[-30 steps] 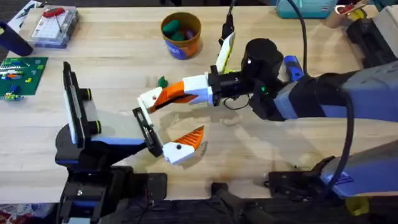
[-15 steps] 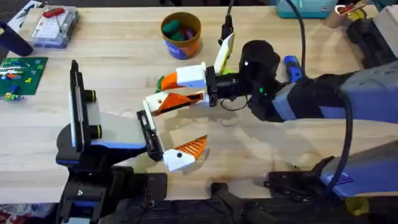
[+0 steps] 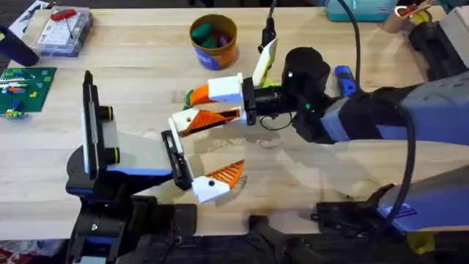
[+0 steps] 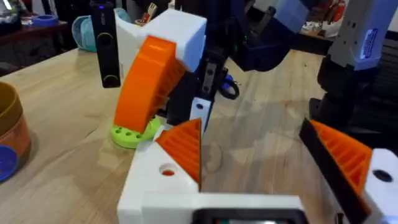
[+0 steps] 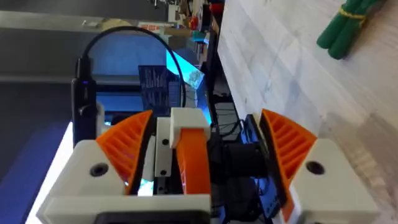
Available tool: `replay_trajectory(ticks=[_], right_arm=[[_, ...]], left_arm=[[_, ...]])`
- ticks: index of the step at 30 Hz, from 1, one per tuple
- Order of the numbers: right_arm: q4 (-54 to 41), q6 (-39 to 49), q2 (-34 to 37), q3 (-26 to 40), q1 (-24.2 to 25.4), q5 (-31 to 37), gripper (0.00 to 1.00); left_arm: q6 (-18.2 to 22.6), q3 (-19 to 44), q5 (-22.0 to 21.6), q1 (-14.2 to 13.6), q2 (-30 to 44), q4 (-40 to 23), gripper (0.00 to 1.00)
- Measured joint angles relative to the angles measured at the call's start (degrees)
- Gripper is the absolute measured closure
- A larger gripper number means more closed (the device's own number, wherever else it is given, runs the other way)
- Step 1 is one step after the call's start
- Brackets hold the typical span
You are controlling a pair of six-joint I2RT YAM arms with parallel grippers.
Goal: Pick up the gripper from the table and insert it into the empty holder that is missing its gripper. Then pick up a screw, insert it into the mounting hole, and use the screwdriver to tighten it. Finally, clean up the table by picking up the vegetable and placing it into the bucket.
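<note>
My right gripper (image 3: 192,117), reaching toward nine o'clock over the table (image 3: 322,176), has the gripper (image 5: 186,152) loosely between wide-open jaws beside the holder (image 3: 174,155). My left gripper's (image 4: 283,158) jaws stand wide, empty. The bucket (image 3: 213,42) sits at twelve o'clock.

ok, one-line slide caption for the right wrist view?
Right hand open around the gripper, a green vegetable lying on the wooden table beyond.
</note>
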State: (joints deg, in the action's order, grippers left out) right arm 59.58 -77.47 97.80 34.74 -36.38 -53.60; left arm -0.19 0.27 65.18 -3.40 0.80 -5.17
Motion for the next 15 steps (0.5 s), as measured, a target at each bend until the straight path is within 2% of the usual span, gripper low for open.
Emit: replay_trajectory(ticks=[10, 15], right_arm=[[-0.4, 3.6, 0.0, 0.0, 1.0, 0.2, 0.010], [-4.7, 5.9, 0.0, 0.1, 2.3, 0.2, 0.010]], left_arm=[[0.0, 0.0, 0.0, 0.0, 0.0, 0.0, 0.013], [0.0, 0.0, 0.0, 0.0, 0.0, 0.0, 0.013]])
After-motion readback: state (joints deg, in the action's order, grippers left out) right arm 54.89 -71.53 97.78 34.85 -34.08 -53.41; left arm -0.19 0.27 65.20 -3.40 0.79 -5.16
